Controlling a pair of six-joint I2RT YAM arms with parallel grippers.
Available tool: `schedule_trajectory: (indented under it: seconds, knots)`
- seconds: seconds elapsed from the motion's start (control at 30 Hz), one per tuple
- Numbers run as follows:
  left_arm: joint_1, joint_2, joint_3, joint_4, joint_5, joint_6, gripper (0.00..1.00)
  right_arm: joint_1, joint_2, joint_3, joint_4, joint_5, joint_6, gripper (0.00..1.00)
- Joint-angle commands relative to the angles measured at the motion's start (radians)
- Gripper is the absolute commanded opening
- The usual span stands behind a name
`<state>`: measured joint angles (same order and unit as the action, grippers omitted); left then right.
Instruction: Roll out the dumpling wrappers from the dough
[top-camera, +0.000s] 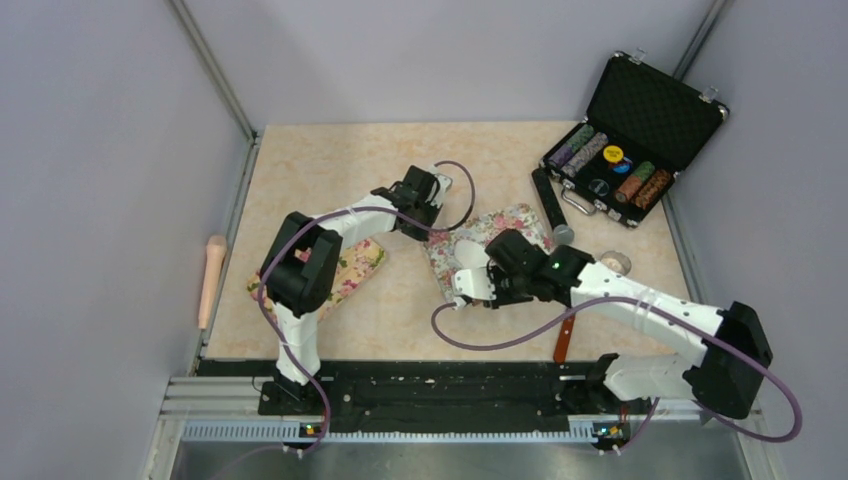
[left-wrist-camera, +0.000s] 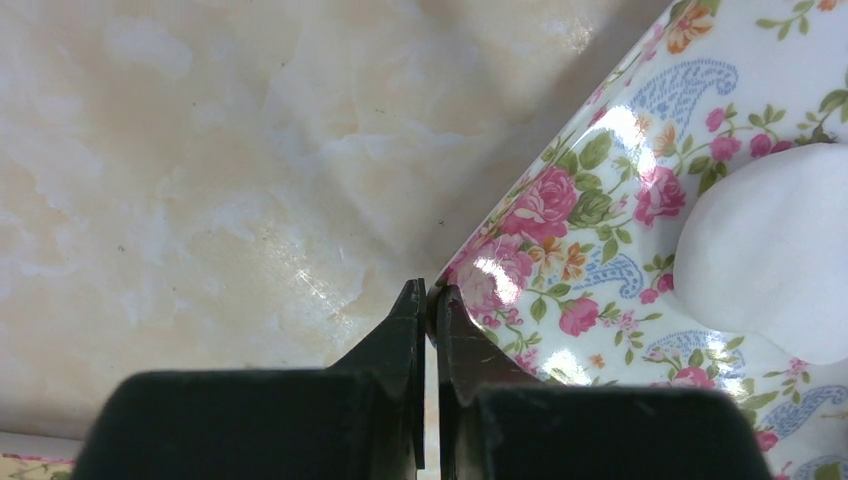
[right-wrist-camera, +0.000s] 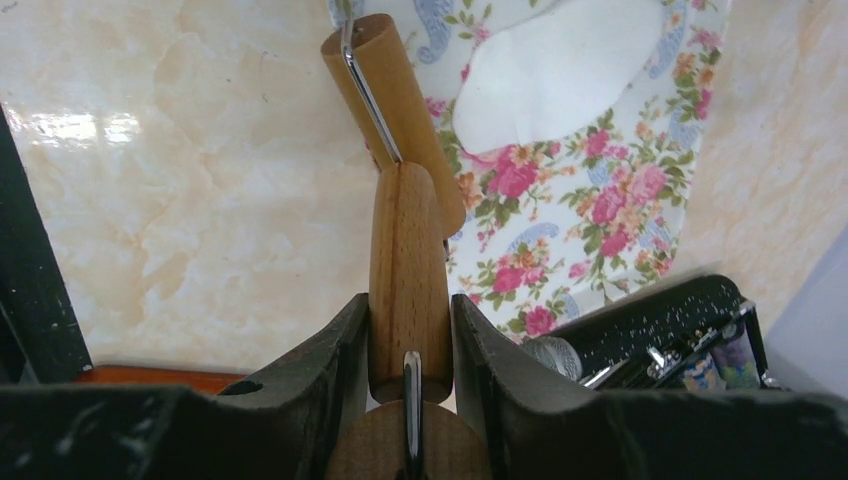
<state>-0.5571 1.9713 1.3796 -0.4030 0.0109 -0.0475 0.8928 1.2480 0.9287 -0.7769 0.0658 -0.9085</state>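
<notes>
Marbled tabletop (top-camera: 320, 160) is being shown; a wooden roller (right-wrist-camera: 408, 250) is being pinched by the right gripper (right-wrist-camera: 410, 305) below white dough (right-wrist-camera: 560, 70) at upper right, the left gripper (left-wrist-camera: 428, 295) being pressed together.

Soft, even overhead light fills the top view, shadows faint. Glare streaks the marble tabletop (right-wrist-camera: 80, 125) and the glossy floral mat (left-wrist-camera: 622, 130). The dough (left-wrist-camera: 780, 250) washes out white; the left gripper (left-wrist-camera: 428, 295) looms soft-edged near the lens.

Open chip case (top-camera: 655, 100) (far right) — wooden rolling pin (top-camera: 211, 280) at left.
</notes>
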Motion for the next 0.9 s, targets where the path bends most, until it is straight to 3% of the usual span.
schedule_trajectory:
  seconds: [0.0, 0.2, 0.4, 0.87]
  knots:
    - [0.003, -0.07, 0.006, 0.055, 0.012, 0.087, 0.0, -0.064, -0.119, 0.011, 0.042, 0.044, 0.022, 0.0]
    - [0.003, -0.08, 0.009, 0.033, 0.074, 0.196, 0.0, -0.173, -0.195, -0.058, 0.361, 0.193, 0.004, 0.0]
    - [0.001, -0.067, 0.043, -0.047, 0.16, 0.28, 0.0, -0.226, -0.132, -0.151, 0.733, 0.337, -0.007, 0.0]
    - [0.001, -0.058, -0.01, -0.059, 0.138, 0.28, 0.0, -0.234, 0.133, -0.187, 0.914, 0.372, 0.006, 0.0]
